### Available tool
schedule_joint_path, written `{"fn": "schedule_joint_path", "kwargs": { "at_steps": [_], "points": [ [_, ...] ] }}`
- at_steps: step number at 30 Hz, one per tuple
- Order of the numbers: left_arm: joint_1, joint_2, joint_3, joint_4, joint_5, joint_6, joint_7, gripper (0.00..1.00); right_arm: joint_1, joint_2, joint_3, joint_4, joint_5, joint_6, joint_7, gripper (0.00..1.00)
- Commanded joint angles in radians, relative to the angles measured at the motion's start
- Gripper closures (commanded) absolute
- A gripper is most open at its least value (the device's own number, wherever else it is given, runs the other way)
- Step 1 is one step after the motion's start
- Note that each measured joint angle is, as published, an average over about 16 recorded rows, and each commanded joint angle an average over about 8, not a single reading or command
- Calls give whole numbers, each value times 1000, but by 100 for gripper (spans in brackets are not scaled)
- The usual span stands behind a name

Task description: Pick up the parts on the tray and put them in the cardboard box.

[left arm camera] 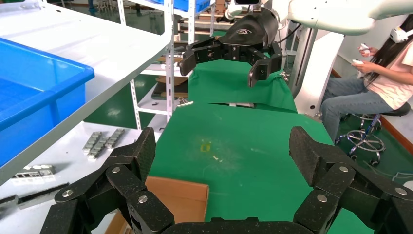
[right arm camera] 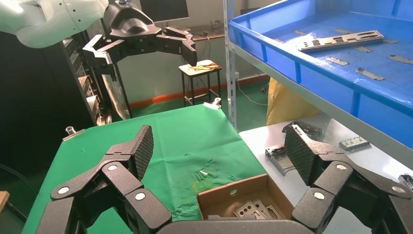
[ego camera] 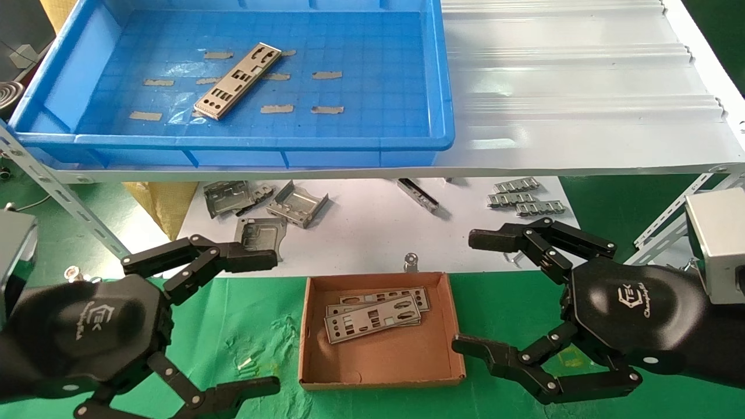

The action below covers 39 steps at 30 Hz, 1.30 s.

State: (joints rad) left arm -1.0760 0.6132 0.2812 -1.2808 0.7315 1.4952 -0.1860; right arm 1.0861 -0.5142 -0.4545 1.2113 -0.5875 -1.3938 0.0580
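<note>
One silver plate [ego camera: 237,81] lies slanted on the floor of the blue tray [ego camera: 443,87] on the upper shelf; it also shows in the right wrist view [right arm camera: 341,40]. The cardboard box [ego camera: 381,358] sits on the green cloth below and holds a few stacked plates [ego camera: 375,314], also seen in the right wrist view [right arm camera: 253,209]. My left gripper [ego camera: 265,323] is open and empty, raised, left of the box. My right gripper [ego camera: 474,294] is open and empty, right of the box.
Grey bent brackets [ego camera: 265,206] and small ladder-like strips [ego camera: 524,198] lie on the white lower surface behind the box. A white corrugated sheet [ego camera: 582,75] covers the shelf right of the tray. Slotted metal shelf struts [ego camera: 64,198] stand at both sides.
</note>
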Motion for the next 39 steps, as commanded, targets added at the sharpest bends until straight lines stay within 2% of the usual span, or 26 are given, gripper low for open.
{"fn": "schedule_joint_path", "kwargs": {
  "at_steps": [1, 39],
  "points": [
    [0, 0, 0, 0, 0, 0, 0, 0, 0, 0, 0, 0, 0, 0, 0, 0],
    [0, 0, 0, 0, 0, 0, 0, 0, 0, 0, 0, 0, 0, 0, 0, 0]
  ]
}}
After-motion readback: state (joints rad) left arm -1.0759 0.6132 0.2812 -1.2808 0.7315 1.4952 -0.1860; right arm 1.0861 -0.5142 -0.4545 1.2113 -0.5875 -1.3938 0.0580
